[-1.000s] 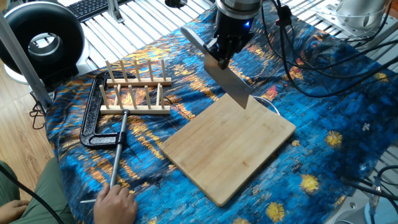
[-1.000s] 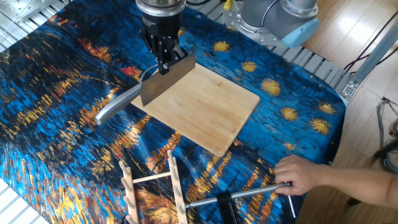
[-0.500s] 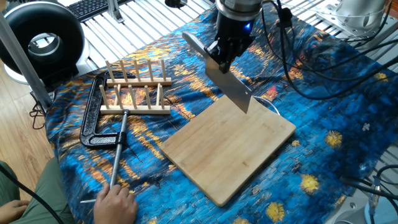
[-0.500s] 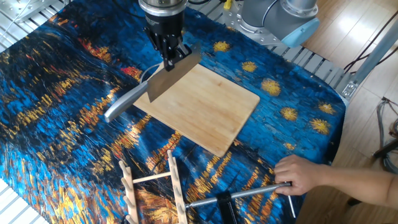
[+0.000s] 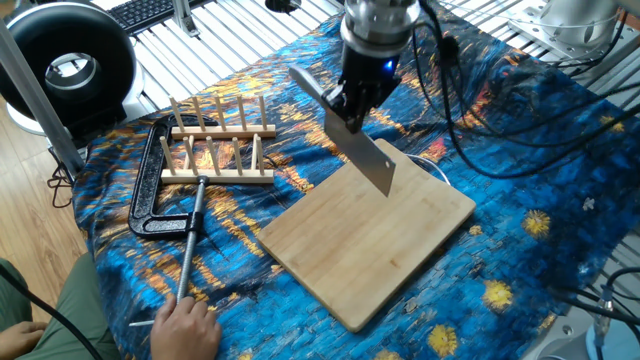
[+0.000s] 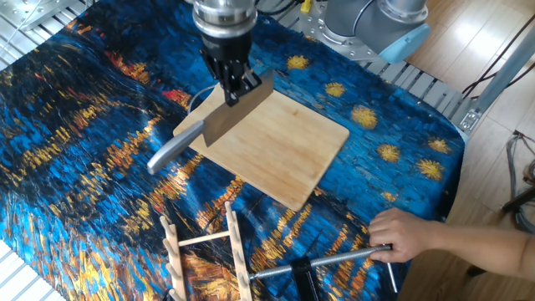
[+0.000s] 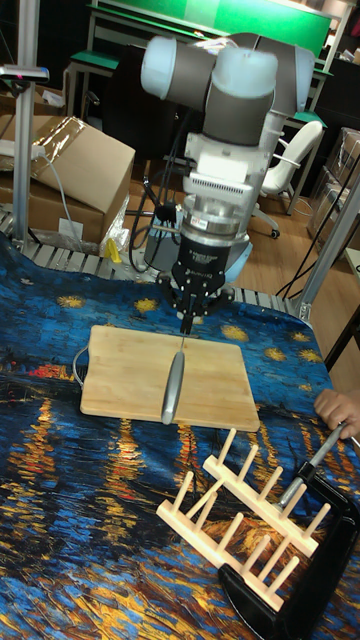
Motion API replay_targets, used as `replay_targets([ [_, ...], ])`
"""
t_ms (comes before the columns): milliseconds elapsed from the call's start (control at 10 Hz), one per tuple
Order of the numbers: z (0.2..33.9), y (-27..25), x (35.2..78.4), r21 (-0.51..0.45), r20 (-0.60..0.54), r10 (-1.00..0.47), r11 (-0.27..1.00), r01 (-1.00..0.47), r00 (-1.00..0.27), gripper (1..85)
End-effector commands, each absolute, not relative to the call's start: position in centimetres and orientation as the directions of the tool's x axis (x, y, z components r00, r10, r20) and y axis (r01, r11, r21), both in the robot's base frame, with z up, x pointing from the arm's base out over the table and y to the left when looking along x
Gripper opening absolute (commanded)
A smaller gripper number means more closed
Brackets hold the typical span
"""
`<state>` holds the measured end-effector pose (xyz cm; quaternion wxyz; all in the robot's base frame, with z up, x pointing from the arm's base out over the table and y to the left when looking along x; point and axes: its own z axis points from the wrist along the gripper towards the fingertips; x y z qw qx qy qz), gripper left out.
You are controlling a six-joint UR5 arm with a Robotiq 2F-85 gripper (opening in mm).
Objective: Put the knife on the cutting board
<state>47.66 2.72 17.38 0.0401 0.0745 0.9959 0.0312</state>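
Note:
My gripper (image 5: 345,108) is shut on the top edge of the knife (image 5: 365,160), a cleaver hanging in the air with its blade vertical. Its blade hovers over the far edge of the cutting board (image 5: 370,250), a light bamboo rectangle on the blue cloth. In the other fixed view the gripper (image 6: 234,90) holds the knife (image 6: 238,113) above the cutting board (image 6: 288,155), the handle pointing out past the board's left edge. The tall fixed view shows the knife (image 7: 173,388) end-on below the gripper (image 7: 186,322), over the cutting board (image 7: 125,375).
A wooden dish rack (image 5: 215,145) and a black clamp (image 5: 150,195) with a long metal rod lie left of the board. A person's hand (image 5: 185,325) holds the rod's end. Cables hang behind the arm. A metal handle sticks out at the board's far edge.
The gripper has carried the knife a little further over the board and slightly lower. The board, rack, clamp and hand have stayed put.

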Motion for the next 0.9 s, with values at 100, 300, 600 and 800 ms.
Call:
replay_targets([
  [100, 14.7, 3.1, 47.5, 0.076, -0.088, 0.155, 0.986, 0.149, -0.984, 1.0],
  [300, 13.1, 3.3, 47.7, 0.072, -0.106, 0.163, 0.985, 0.156, -0.981, 1.0],
  [600, 11.7, 2.9, 47.6, 0.062, -0.123, 0.168, 0.985, 0.162, -0.978, 1.0],
  [800, 10.9, 2.7, 47.6, 0.059, -0.131, 0.169, 0.985, 0.163, -0.977, 1.0],
])
